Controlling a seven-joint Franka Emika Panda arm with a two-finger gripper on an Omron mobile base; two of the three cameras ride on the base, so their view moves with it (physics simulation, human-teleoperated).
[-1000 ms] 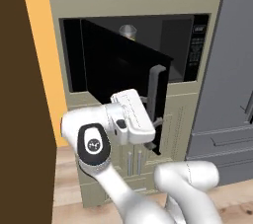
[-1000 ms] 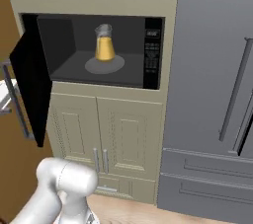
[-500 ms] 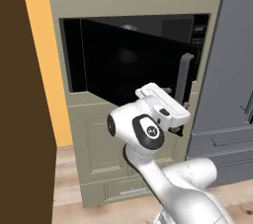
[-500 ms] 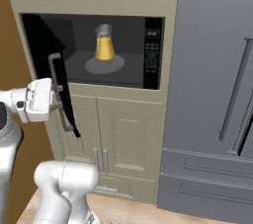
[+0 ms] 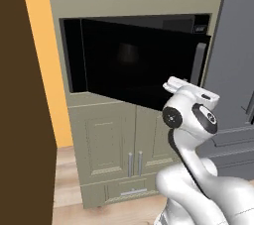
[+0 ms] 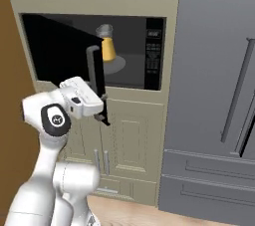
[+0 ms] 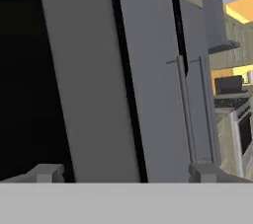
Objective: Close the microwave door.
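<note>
Across the frame's middle, the microwave door point(image 5: 134, 63) looks rigid and hinge-light; I'd push beside its handle point(image 6: 94, 70). My gripper point(image 6: 102, 113) presses there, jaw state unclear.

door: large flat black microwave door with dark glass point(image 5: 134, 63), partly open, free edge swung out on the right
handle: vertical dark-grey bar handle point(image 5: 198, 64) near that free edge
arm: white robot arm with dark joints point(image 5: 191, 120), its head just below the door's lower right corner
below: beige panelled cabinet doors with small silver handles point(image 5: 111, 142)
right: grey refrigerator door point(image 5: 233, 50)
gripper: fingers hidden behind the arm, state unreadable
</note>
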